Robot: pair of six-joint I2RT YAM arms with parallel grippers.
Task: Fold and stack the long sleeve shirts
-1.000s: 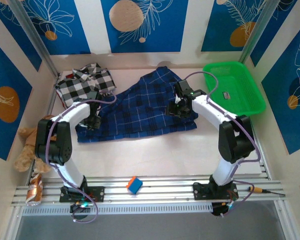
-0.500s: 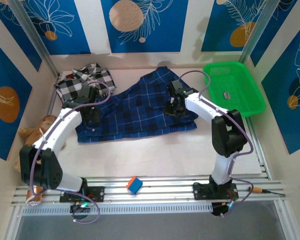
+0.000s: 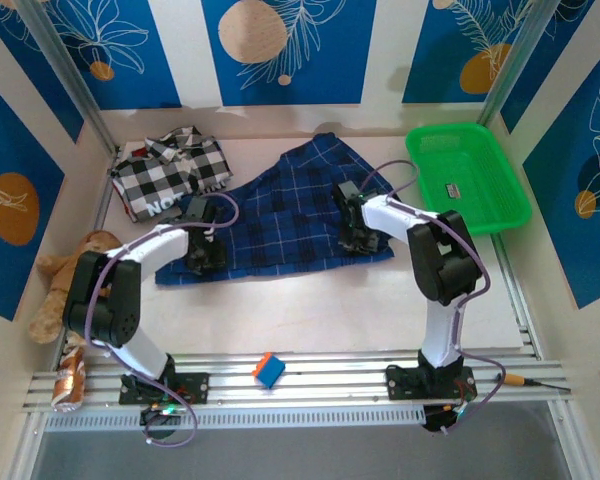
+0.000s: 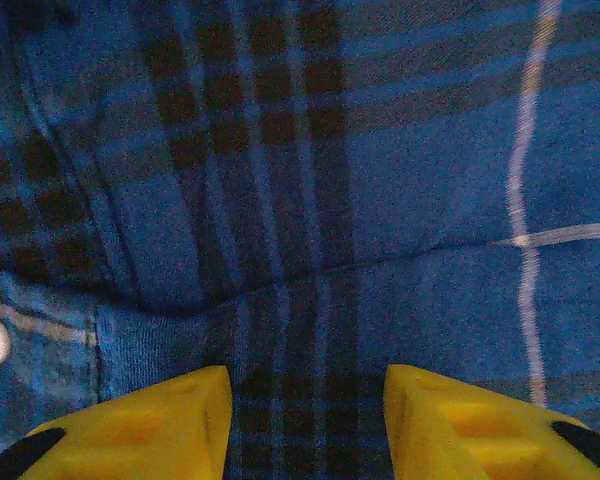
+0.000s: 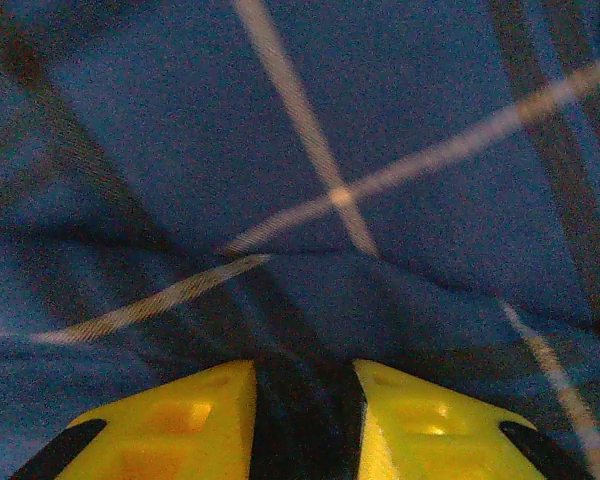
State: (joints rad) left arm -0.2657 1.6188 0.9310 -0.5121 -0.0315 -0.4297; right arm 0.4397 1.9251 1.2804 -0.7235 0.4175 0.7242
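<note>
The left gripper (image 3: 202, 250) is down on the blue plaid shirt (image 3: 280, 225) at its near left hem. In the left wrist view its fingers are apart, and flat cloth with a shallow crease lies in the gap between them. The right gripper (image 3: 355, 232) sits on the same shirt near its near right corner. In the right wrist view its fingers are close together with a dark ridge of cloth between them, so it looks clamped on a pinch of fabric.

The plaid shirt lies spread and rumpled across the middle of the surface (image 3: 330, 300), reaching toward the far edge. The black-and-white checked shirt (image 3: 165, 175) lies folded in the far left corner, apart from both grippers.

The step in hand appears to be taking hold of the plaid shirt's near edge for a first fold. Next, the left gripper needs to close on the hem. Both grippers can then lift together and carry that edge toward the far side, keeping the cloth taut between them.
</note>
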